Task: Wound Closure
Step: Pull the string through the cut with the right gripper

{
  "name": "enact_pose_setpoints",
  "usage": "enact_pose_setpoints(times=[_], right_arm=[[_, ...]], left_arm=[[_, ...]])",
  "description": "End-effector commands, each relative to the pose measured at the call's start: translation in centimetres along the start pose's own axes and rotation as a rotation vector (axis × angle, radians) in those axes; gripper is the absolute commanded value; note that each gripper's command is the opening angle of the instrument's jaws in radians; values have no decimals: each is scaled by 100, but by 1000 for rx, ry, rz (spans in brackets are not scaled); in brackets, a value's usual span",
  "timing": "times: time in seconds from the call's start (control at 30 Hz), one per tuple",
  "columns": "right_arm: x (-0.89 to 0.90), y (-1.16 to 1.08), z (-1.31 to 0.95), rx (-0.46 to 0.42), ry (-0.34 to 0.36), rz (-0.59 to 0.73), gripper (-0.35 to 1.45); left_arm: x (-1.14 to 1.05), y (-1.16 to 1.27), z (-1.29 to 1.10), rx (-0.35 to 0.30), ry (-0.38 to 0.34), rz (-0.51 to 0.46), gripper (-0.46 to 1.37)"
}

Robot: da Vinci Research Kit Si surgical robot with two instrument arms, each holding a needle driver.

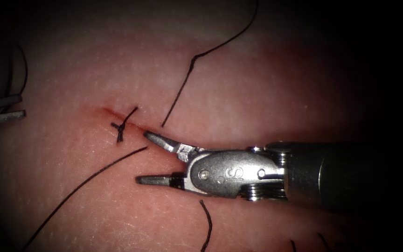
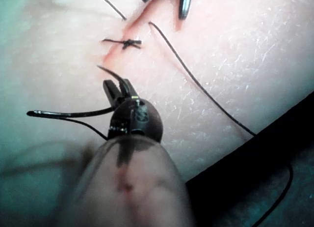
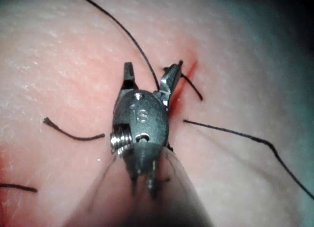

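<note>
The right claw (image 1: pixel 142 157) sits wide apart and holds nothing, its top tip touching the cut (image 1: pixel 117 116) in the soft, pink, bumpy tissue (image 1: pixel 267 93). The left claw (image 2: pixel 117 92) is clamped on the thin, hard, curved needle (image 2: pixel 68 113), well left of the cut, above the tissue. The black thread (image 1: pixel 85 184) looks light and floppy, best held gently.

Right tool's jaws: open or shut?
Open. The right tool has its jaws spread wide over the cut beside the knot, holding nothing; the right wrist view shows the same gap.
</note>
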Motion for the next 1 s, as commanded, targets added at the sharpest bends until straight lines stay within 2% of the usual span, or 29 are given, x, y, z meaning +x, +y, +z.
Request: enact_pose_setpoints(times=[0.03, 0.17, 0.43, 0.83, 1.0], right_arm=[[0, 0, 2, 3, -12, -1, 132], [-1, 1, 11, 28, -88, -4, 131], [-7, -1, 25, 65, -149, -53, 129], [-14, -6, 28, 82, -167, -115, 127], [-16, -10, 32, 91, -180, -137, 116]], left_arm=[[0, 0, 0, -6, 0, 0, -35], [0, 0, 0, -6, 0, 0, -35], [0, 0, 0, -8, -1, 7, -35], [-1, 0, -1, -9, -1, 7, -35], [-1, 0, -1, -10, 0, 8, -35]])
